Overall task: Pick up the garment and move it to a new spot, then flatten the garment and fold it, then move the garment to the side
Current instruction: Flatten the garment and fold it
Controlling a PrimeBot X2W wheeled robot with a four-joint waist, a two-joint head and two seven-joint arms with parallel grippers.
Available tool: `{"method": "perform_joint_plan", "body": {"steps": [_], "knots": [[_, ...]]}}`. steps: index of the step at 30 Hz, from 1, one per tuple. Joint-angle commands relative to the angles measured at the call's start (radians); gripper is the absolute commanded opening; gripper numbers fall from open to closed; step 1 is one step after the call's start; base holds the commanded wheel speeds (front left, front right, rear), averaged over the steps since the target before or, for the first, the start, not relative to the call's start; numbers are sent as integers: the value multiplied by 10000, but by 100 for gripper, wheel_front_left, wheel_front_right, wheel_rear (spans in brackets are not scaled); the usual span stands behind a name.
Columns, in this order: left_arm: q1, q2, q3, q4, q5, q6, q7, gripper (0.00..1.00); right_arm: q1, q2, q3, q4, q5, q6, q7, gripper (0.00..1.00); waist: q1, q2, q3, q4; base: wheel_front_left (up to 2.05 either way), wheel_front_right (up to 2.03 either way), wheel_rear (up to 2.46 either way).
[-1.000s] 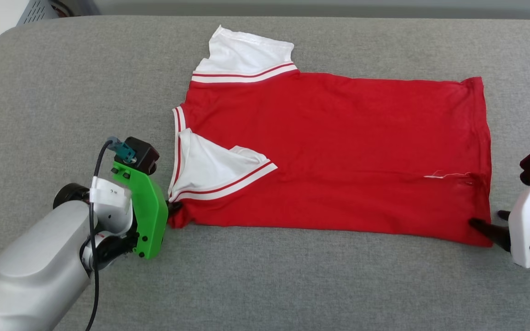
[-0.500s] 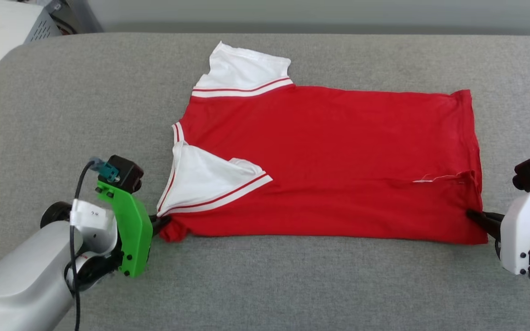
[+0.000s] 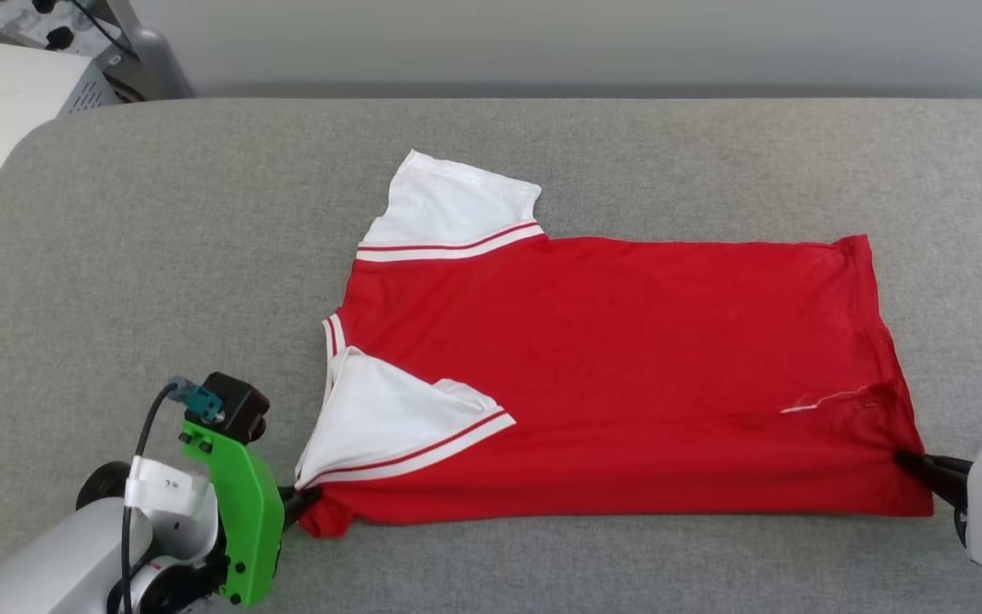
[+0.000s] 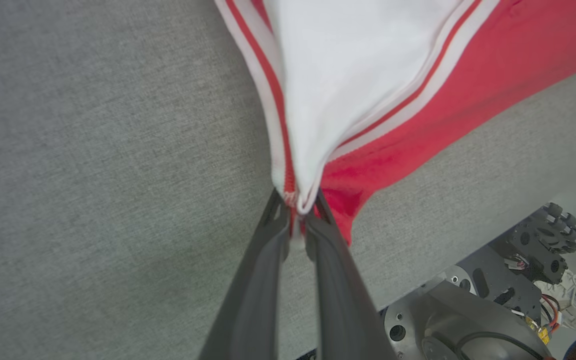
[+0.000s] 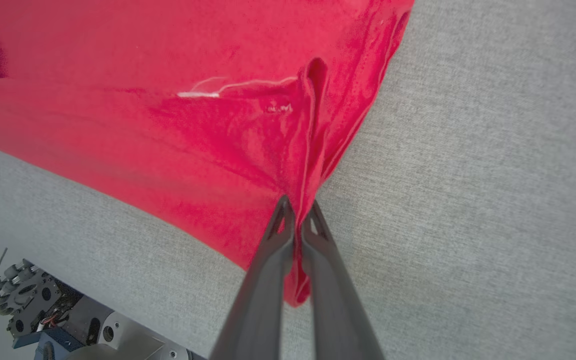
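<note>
Got garment [image 3: 627, 375] flat mid grey pad [image 3: 158, 256], one sleeve tucked in, left gripper [image 3: 310, 496] clamped on shoulder corner and right gripper [image 3: 904, 460] on hem corner toward pad's front edge; main fold and move to pad's side likely remaining.

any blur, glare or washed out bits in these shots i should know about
Head view: soft even light, sharp throughout, the garment casts barely any shadow on the grey surface. Left wrist view: the white sleeve is washed out, the left gripper a little soft up close. Right wrist view: the red is heavily saturated, yet the folds by the right gripper read clearly.
</note>
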Motion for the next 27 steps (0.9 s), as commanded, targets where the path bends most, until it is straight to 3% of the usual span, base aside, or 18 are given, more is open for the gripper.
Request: {"method": "perform_joint_plan", "body": {"steps": [1, 6, 7, 8, 9, 10, 15, 20, 27], "knots": [[185, -35, -19, 126, 9, 116, -80, 0, 54, 165, -54, 126, -153, -7, 51, 0, 0, 0, 234, -44, 0, 0, 0], [206, -439, -166, 935, 84, 111, -189, 0, -229, 690, 189, 855, -773, -7, -40, 0, 0, 0, 545, -78, 0, 0, 0], [145, -623, -156, 1344, 160, 64, -399, 22, -371, 944, 248, 1156, -945, -7, -483, 0, 0, 0, 560, -62, 0, 0, 0], [108, -641, -89, 1434, 202, 62, -570, 100, -401, 1010, 234, 1207, -989, -7, -670, 0, 0, 0, 528, -57, 0, 0, 0], [81, -638, 12, 1497, 188, 63, -736, 100, -417, 1011, 214, 1210, -1121, -7, -887, 75, 0, 0, 477, -45, 0, 0, 0], [66, -605, 83, 1526, 162, 49, -823, 100, -415, 1011, 181, 1190, -1248, -7, -1083, 100, 0, 0, 428, -39, 0, 0, 0], [-307, -33, 563, 1395, 245, 112, -1154, 100, -283, 1201, -341, 660, -1836, -7, -2357, 100, 0, 0, 154, -85, 0, 0, 0], [-1313, 481, 1246, 918, 687, 328, -1631, 100, -348, 1927, -1487, -131, -3040, -7, -4032, 100, 0, 0, 183, -318, 0, 0, 0], [-3498, 167, 1731, 1095, 1817, 503, -2079, 100, -570, 3307, -2700, -1388, -4468, -7, -5700, 100, 0, 0, 942, -784, 0, 0, 0]]}}
